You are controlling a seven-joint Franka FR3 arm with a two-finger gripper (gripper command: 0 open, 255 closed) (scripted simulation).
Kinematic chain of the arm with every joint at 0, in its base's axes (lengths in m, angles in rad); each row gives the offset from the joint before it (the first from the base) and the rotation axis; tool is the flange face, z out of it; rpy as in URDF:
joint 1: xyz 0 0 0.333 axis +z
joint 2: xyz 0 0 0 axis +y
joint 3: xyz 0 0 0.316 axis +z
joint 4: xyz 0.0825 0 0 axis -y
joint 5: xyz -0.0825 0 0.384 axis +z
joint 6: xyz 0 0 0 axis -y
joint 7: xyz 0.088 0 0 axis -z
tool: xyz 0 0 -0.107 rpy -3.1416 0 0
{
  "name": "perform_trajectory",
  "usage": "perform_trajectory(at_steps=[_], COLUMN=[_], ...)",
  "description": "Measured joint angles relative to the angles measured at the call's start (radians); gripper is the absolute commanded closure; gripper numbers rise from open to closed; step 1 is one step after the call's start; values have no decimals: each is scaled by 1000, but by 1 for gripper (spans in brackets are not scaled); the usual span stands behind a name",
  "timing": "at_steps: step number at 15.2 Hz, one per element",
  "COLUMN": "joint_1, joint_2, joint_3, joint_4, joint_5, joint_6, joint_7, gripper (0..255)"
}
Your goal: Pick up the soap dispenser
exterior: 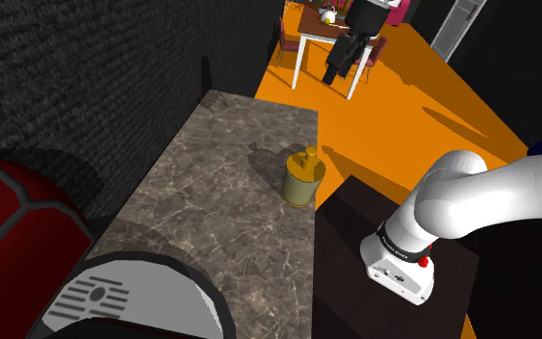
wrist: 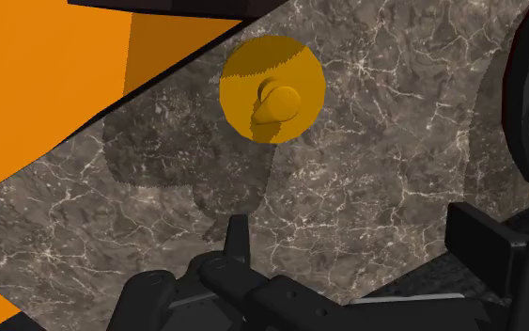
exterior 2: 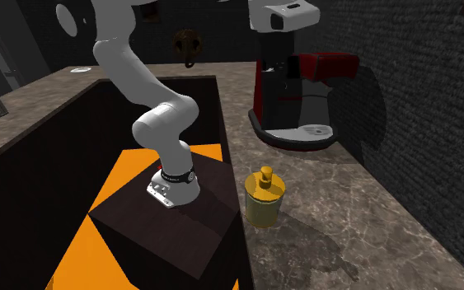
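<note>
The yellow soap dispenser [exterior: 302, 178] is seen upright on the marbled worktop [exterior: 211, 193], just beside the dark stand [exterior: 355, 226]; its round top is shown from above in the wrist view, its side in the others. A red coffee machine [exterior 2: 300, 91], farther from the stand, is shown by the second exterior view. The jaws are held wide apart, nothing between them.

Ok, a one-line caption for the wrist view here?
Open gripper looks down on a yellow soap dispenser standing near the edge of the marble counter, not yet grasped.
</note>
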Motion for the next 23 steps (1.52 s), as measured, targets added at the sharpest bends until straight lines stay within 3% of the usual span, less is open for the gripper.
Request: perform_trajectory(at_steps=[6, 16, 23], joint_1=[11, 47, 60], joint_2=[3, 94, 171], joint_3=[-16, -56, -73], joint_4=[-119, -384, -465], joint_5=[4, 25, 39], joint_6=[92, 373, 517], joint_7=[-49, -179, -223], gripper=[0, 0, 0])
